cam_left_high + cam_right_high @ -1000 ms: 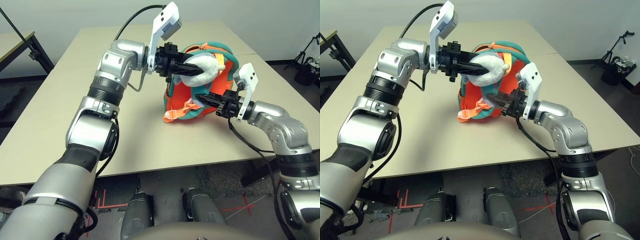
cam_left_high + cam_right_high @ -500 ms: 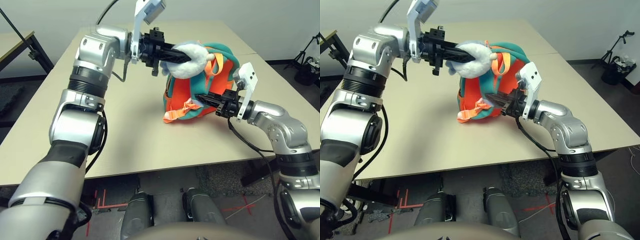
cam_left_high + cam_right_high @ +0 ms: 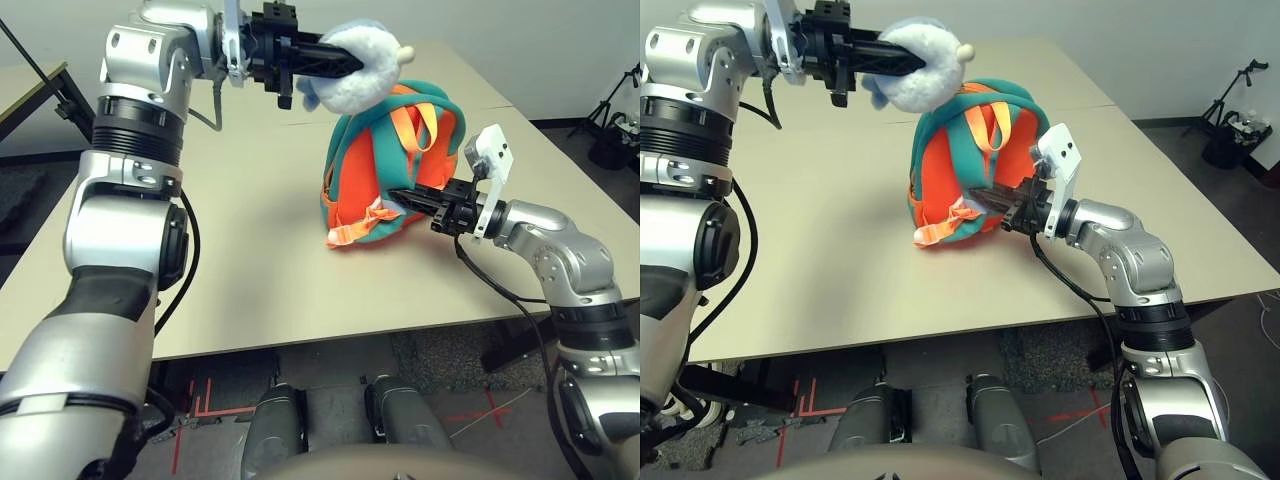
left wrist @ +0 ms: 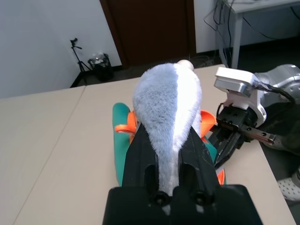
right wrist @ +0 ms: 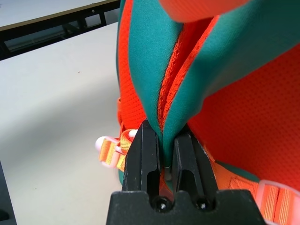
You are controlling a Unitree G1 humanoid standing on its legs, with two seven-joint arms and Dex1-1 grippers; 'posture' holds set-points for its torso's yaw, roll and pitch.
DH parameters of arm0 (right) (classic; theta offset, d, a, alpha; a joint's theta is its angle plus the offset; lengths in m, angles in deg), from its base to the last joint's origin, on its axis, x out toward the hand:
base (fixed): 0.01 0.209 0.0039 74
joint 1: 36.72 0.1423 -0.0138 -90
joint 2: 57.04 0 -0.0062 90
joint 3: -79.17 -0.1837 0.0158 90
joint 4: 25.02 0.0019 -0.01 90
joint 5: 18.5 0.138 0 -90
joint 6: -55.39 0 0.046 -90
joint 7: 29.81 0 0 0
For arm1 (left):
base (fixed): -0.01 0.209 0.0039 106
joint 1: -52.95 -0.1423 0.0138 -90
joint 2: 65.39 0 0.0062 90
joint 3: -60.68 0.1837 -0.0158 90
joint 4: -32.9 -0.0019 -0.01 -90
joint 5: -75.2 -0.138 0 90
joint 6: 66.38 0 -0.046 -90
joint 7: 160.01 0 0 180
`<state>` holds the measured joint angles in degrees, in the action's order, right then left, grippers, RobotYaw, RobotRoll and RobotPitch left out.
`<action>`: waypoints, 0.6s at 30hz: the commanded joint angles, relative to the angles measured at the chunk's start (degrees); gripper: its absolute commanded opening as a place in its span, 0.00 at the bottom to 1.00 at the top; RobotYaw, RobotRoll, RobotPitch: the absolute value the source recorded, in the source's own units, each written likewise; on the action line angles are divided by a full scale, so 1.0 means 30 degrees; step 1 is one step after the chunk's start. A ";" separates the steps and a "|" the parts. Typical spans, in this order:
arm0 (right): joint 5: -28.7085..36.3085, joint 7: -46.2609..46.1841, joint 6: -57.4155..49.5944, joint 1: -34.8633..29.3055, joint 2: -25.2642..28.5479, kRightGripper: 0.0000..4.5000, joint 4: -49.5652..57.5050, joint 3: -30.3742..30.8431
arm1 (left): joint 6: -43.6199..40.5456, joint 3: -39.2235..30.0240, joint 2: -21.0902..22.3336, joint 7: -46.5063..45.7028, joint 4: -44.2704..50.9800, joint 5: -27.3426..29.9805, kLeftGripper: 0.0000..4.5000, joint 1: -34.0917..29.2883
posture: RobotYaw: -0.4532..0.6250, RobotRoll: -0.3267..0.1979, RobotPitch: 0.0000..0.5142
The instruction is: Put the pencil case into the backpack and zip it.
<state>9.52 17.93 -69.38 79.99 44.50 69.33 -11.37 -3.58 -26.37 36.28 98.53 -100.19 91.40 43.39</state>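
The orange backpack (image 3: 385, 170) with teal trim stands upright in the middle of the table, its orange straps facing me. My left gripper (image 3: 355, 62) is raised above and to the left of it, shut on the grey-white plush toy (image 3: 365, 80) held clear of the backpack's top. In the left wrist view the black fingers (image 4: 140, 150) clamp the plush toy (image 4: 168, 98) from both sides. My right gripper (image 3: 397, 198) is low at the backpack's right side, shut on its teal edge (image 5: 187, 108) by the zip seam. The pencil case is out of view.
The beige table (image 3: 250, 260) has bare surface to the left and in front of the backpack. A dark-framed second table (image 3: 30, 90) stands at far left. A tripod with gear (image 3: 612, 130) is on the floor at right.
My left arm has risen and swung back to the left with the plush toy, lifting it away from the backpack, which stays about as tall. The right gripper has kept its hold in place.
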 commanded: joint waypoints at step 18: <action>-0.0593 -0.0727 0.0179 0.0812 -0.0262 0.01 -0.1114 -0.0004 | -0.4389 -0.1067 0.1837 0.0576 0.4901 0.2061 0.04 -0.1680 | 0.30 0.62 0.00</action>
<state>8.27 16.31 -69.36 81.22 43.72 66.87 -11.39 -15.47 -27.22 40.57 100.08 -88.86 95.30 38.16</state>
